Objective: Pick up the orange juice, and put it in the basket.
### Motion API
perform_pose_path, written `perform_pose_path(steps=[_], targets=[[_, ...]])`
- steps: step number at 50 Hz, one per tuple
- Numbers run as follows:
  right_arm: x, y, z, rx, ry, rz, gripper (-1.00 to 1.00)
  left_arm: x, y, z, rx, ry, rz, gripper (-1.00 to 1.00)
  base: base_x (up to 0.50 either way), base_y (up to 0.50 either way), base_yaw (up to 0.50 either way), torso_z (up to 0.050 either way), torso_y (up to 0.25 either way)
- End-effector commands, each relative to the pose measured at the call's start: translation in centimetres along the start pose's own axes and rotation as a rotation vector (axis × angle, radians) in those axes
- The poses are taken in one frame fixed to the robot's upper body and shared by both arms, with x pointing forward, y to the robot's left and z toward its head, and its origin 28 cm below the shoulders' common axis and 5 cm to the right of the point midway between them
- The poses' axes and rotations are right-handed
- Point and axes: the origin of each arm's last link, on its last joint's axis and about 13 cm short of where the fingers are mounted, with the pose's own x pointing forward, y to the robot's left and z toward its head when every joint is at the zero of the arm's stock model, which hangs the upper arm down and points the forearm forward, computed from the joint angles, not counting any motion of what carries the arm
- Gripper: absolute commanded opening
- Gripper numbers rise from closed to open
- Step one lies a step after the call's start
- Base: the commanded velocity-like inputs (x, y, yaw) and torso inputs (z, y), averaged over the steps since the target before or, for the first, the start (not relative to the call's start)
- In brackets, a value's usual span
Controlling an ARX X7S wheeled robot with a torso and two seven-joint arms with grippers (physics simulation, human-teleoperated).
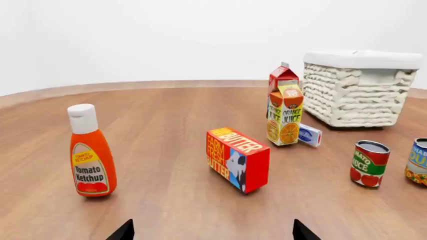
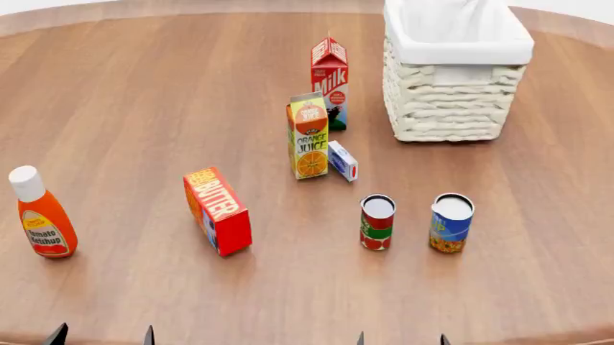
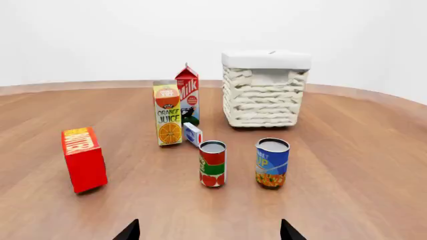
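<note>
The orange juice carton (image 2: 309, 136) stands upright mid-table, just in front of the red milk carton (image 2: 329, 83); it also shows in the left wrist view (image 1: 285, 114) and the right wrist view (image 3: 168, 113). The cream wicker basket (image 2: 451, 108) with white lining stands to its right at the back, also seen in the left wrist view (image 1: 353, 95) and the right wrist view (image 3: 264, 95). My left gripper (image 2: 102, 336) and right gripper (image 2: 401, 339) are both open and empty at the near table edge, far from the carton. Only their fingertips (image 1: 123, 231) (image 3: 130, 231) show.
A red butter box (image 2: 218, 210) lies front left, a ketchup bottle (image 2: 40, 213) far left. A small white-blue box (image 2: 343, 160) lies beside the juice. A tomato can (image 2: 377, 222) and a blue can (image 2: 451, 222) stand in front of the basket.
</note>
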Motion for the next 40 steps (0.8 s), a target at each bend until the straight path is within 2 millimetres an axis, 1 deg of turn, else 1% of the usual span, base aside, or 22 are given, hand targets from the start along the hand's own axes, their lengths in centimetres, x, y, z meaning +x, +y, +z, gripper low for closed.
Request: perform_pose_path(steps=[1,5,8,11,13,14,15,17,26,35,40], targets=[[-0.1,0.0,0.1,0.000,0.000,0.000,1.00,0.0,0.0,0.0,0.000,0.000,0.000,1.00,0.00,0.00,0.00,0.000,0.000],[0.6,0.1,0.6,-0.024,0.012,0.026,1.00,0.0,0.0,0.0,0.000,0.000,0.000,1.00,0.00,0.00,0.00,0.000,0.000],[1.0,0.0,1.6,-0.035,0.006,0.030,1.00,0.0,0.0,0.0,0.000,0.000,0.000,1.00,0.00,0.00,0.00,0.000,0.000],[1.6,-0.1,2.2,-0.041,0.013,0.045,1.00,0.0,0.0,0.0,0.000,0.000,0.000,1.00,0.00,0.00,0.00,0.000,0.000],[1.6,-0.1,2.3,-0.019,0.032,0.066,1.00,0.0,0.0,0.0,0.000,0.000,0.000,1.00,0.00,0.00,0.00,0.000,0.000],[2.1,-0.2,2.4,-0.052,0.037,0.055,1.00,0.0,0.0,0.0,0.000,0.000,0.000,1.00,0.00,0.00,0.00,0.000,0.000],[2.2,-0.2,2.5,-0.039,0.048,0.059,1.00,0.0,0.0,0.0,0.000,0.000,0.000,1.00,0.00,0.00,0.00,0.000,0.000],[2.2,-0.4,2.9,-0.040,0.048,0.063,1.00,0.0,0.0,0.0,0.000,0.000,0.000,1.00,0.00,0.00,0.00,0.000,0.000],[2.5,-0.8,2.8,-0.038,0.043,0.042,1.00,0.0,0.0,0.0,0.000,0.000,0.000,1.00,0.00,0.00,0.00,0.000,0.000],[2.4,-0.8,2.8,-0.039,0.038,0.038,1.00,0.0,0.0,0.0,0.000,0.000,0.000,1.00,0.06,0.00,0.00,0.000,0.000],[2.5,-0.7,2.5,-0.046,0.039,0.040,1.00,0.0,0.0,0.0,0.000,0.000,0.000,1.00,0.10,0.00,0.00,0.000,0.000]])
